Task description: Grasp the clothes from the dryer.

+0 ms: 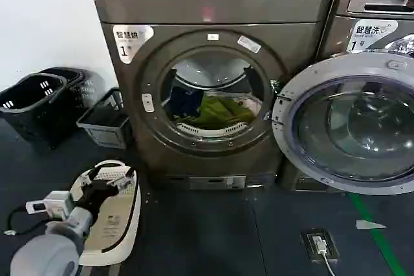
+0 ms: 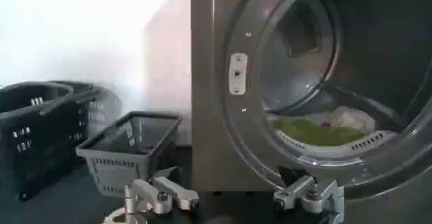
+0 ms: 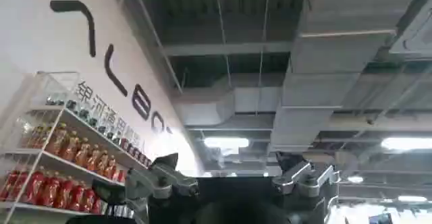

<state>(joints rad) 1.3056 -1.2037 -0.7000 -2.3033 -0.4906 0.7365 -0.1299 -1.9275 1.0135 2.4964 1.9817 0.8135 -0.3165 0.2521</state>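
Note:
The dryer (image 1: 213, 4) stands straight ahead, its round door (image 1: 352, 124) swung open to the right. In the drum lie the clothes (image 1: 220, 111): a yellow-green heap with a dark blue piece on its left and a white-pink piece on its right. My left gripper (image 1: 111, 174) is low at the left, in front of the dryer and well short of the porthole. In the left wrist view the left gripper (image 2: 233, 195) is open and empty, facing the dryer (image 2: 209, 77) and the clothes (image 2: 317, 131). My right gripper (image 3: 236, 178) is open, empty and pointing up at a ceiling.
Two black baskets (image 1: 35, 101) and a grey basket (image 1: 107, 121) stand on the floor left of the dryer. An LG machine (image 1: 381, 4) stands to its right. A white oval object (image 1: 119, 224) lies under my left arm. A floor socket (image 1: 320, 245) and green tape (image 1: 375, 231) mark the dark floor.

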